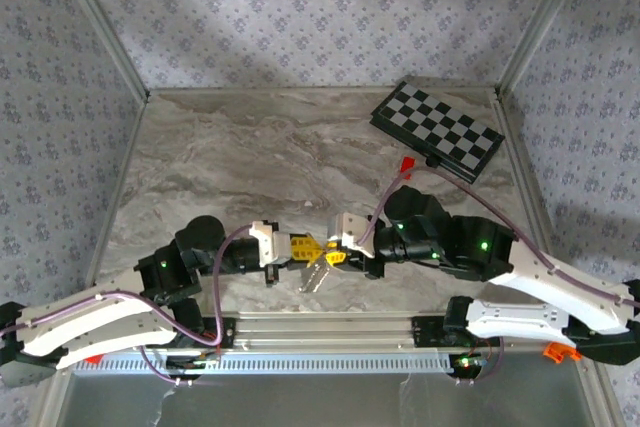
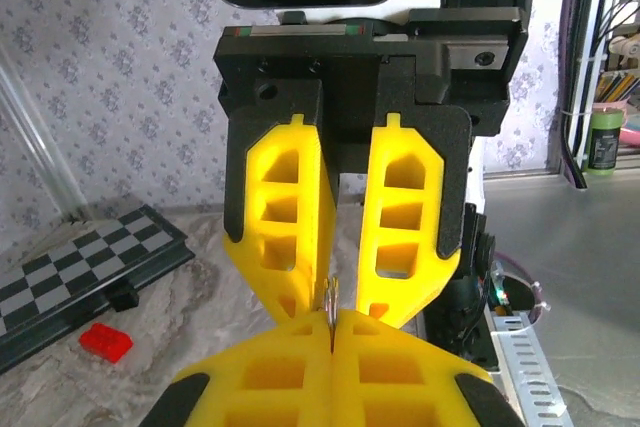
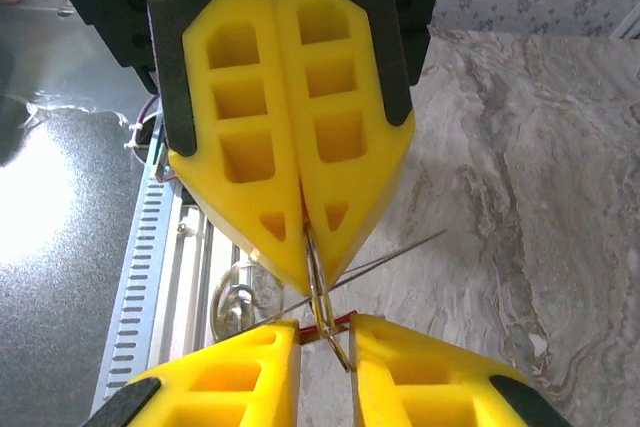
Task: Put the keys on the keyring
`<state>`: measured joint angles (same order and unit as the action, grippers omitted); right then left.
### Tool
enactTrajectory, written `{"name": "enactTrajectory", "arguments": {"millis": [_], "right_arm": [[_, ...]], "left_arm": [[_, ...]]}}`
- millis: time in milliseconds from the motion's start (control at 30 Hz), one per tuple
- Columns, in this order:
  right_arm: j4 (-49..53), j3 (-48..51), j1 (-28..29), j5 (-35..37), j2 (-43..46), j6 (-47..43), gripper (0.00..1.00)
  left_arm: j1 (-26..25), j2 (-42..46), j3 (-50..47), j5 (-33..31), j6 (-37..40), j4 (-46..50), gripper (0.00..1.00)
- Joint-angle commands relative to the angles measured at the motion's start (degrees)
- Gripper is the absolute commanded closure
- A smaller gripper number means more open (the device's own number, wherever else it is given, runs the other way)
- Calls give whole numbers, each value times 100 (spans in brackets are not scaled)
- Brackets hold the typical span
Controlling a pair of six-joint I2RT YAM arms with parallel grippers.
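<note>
Left claw (image 1: 305, 246) and right claw (image 1: 336, 256) tip to tip by the table's (image 1: 250, 157) near edge, open marble behind, chessboard (image 1: 437, 130) and red block (image 1: 407, 165) far right, left claw pressed together on the keyring (image 3: 318, 292), right claw slightly spread around it, perhaps not gripping, ring wire clear from the right wrist, keys (image 1: 318, 278) dangling beneath from above

My left claw (image 2: 330, 325): yellow fingers (image 2: 290, 337) with holes.
My right claw (image 3: 325, 325): same yellow, black edges.
Behind my claws: white arms (image 1: 100, 327), purple cables (image 1: 213, 287), green lights (image 1: 484, 244).
</note>
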<state>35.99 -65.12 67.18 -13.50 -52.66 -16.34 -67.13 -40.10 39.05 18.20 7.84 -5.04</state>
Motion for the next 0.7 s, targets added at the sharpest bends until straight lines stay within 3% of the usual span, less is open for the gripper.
{"name": "enactTrajectory", "arguments": {"millis": [0,300,667], "right_arm": [[-131,91,9,-163,254,42,81],[-357,219,4,-347,473,61,82],[-385,263,5,-333,461,69,96]], "left_arm": [[0,22,-41,267,-184,-747,100],[-1,34,-38,557,-240,-886,100],[3,110,-55,746,-341,-1007,100]]}}
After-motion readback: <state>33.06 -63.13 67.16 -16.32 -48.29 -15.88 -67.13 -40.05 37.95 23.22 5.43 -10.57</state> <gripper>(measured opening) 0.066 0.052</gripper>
